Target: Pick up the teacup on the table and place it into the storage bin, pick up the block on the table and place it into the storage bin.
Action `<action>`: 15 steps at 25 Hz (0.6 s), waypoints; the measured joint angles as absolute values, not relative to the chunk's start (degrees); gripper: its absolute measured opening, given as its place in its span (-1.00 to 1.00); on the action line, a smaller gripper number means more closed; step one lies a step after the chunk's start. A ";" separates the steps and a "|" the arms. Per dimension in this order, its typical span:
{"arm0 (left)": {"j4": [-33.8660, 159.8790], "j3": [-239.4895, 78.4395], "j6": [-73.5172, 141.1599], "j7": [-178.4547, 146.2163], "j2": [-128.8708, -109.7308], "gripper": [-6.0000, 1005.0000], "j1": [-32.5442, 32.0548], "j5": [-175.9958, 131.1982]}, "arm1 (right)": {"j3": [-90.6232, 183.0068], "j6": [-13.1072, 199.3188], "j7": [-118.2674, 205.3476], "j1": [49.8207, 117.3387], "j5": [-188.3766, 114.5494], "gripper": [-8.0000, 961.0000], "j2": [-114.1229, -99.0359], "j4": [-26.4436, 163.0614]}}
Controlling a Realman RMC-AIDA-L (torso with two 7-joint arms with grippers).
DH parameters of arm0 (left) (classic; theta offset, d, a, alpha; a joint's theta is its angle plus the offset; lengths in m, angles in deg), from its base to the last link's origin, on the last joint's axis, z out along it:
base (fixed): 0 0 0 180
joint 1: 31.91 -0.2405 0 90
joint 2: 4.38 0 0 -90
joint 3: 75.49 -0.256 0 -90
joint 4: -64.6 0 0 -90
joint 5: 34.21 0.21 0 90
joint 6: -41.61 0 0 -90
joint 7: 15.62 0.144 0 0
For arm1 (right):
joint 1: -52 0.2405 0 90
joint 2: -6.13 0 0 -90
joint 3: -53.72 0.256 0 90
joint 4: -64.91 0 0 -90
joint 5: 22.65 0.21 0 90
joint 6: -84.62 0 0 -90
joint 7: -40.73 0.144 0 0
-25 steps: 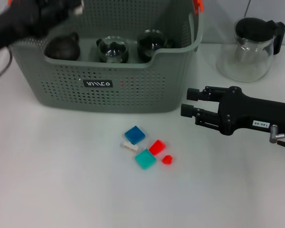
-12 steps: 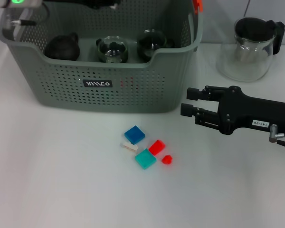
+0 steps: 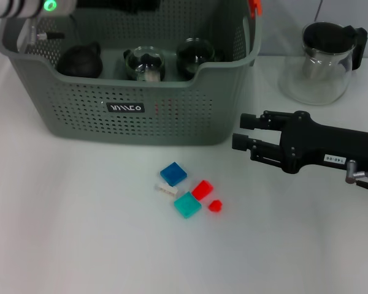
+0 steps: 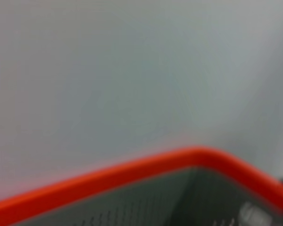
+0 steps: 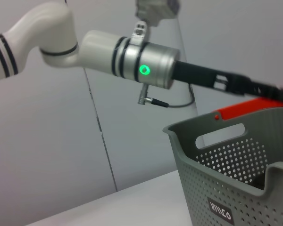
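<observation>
The grey-green storage bin [image 3: 190,113] stands at the back of the table. Inside it are a dark teapot [image 3: 80,60] and two glass teacups [image 3: 145,63] [image 3: 196,56]. Several blocks lie on the table in front of the bin: blue [image 3: 173,174], white [image 3: 166,188], teal [image 3: 187,204], red [image 3: 202,189] and a small red one [image 3: 215,206]. My left gripper [image 3: 132,5] hovers over the bin's back rim, mostly out of frame. To the right of the blocks, my right gripper [image 3: 240,131] rests open and holds nothing.
A glass pitcher with a black lid [image 3: 325,58] stands at the back right. An orange clip [image 4: 132,181] on the bin's rim runs along the bottom of the left wrist view. The right wrist view shows the left arm [image 5: 146,66] reaching over the bin [image 5: 236,188].
My left arm moved sideways and down over the bin's back rim. The right arm has not moved.
</observation>
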State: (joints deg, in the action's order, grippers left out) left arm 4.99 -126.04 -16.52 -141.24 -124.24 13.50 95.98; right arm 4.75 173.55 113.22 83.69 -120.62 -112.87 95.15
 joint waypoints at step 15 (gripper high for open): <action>20.28 -110.69 -54.86 -91.94 -123.40 0.65 -6.35 51.23 | 4.76 173.40 113.18 83.34 -120.38 0.09 -112.87 95.15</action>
